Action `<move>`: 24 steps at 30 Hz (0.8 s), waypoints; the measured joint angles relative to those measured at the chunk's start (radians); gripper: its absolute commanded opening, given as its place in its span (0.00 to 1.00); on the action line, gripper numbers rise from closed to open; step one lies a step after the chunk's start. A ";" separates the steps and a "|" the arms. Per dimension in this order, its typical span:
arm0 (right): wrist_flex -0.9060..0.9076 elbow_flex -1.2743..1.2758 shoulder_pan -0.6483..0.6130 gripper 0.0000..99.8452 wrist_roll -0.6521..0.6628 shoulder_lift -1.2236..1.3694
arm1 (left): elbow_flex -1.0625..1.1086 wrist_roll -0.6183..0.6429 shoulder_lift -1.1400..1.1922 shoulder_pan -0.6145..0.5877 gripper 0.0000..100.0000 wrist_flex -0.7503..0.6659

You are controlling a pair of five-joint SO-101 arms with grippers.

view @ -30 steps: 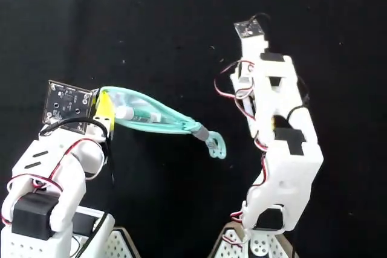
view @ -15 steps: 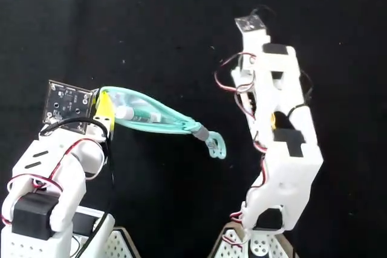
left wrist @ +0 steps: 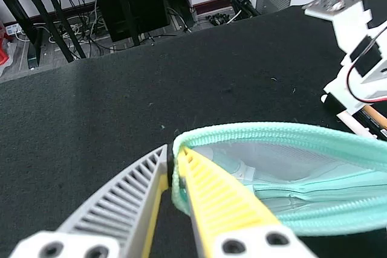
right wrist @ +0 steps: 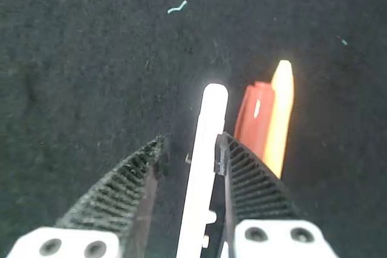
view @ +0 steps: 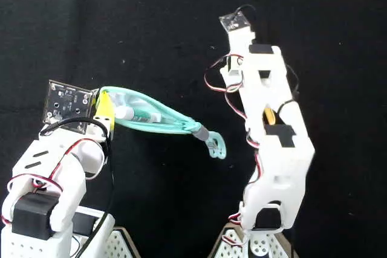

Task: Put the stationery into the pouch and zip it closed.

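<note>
The mint-green pouch (view: 154,116) lies on the black table with its zip open, a white item (left wrist: 240,171) inside and its loop (view: 216,145) toward the right arm. My left gripper (left wrist: 174,160), with one grey and one yellow finger, is shut on the pouch's rim at its left end (view: 104,108). My right gripper (right wrist: 188,145) points down at the table, open, and straddles a white pen (right wrist: 204,143) that touches one finger. An orange and red pen (right wrist: 269,122) lies just outside that finger. In the high view the orange pen (view: 269,115) peeks out under the right arm (view: 269,149).
Black cloth covers the table (view: 151,34). Beyond its far edge are a floor, dark stands and cables (left wrist: 121,4). Both arm bases (view: 60,234) stand at the near edge. A short mint thread (right wrist: 176,8) lies on the cloth past the pens.
The right arm has swung left and stretched farther out over the table. The left arm and the pouch have stayed in place.
</note>
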 measured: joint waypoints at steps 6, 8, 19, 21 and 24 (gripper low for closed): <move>0.000 -0.101 0.000 0.13 0.008 0.118 | 0.000 0.000 0.000 0.000 0.03 0.000; 0.002 -0.130 0.000 0.13 0.008 0.146 | 0.000 0.000 0.000 0.000 0.03 0.000; 0.034 -0.172 0.006 0.01 0.008 0.141 | 0.000 0.000 0.000 0.000 0.03 0.000; 0.060 -0.137 -0.003 0.01 0.009 0.095 | 0.000 0.000 0.000 0.000 0.03 0.000; 0.084 -0.041 0.002 0.01 0.009 -0.023 | 0.012 0.000 -0.002 0.000 0.03 -0.005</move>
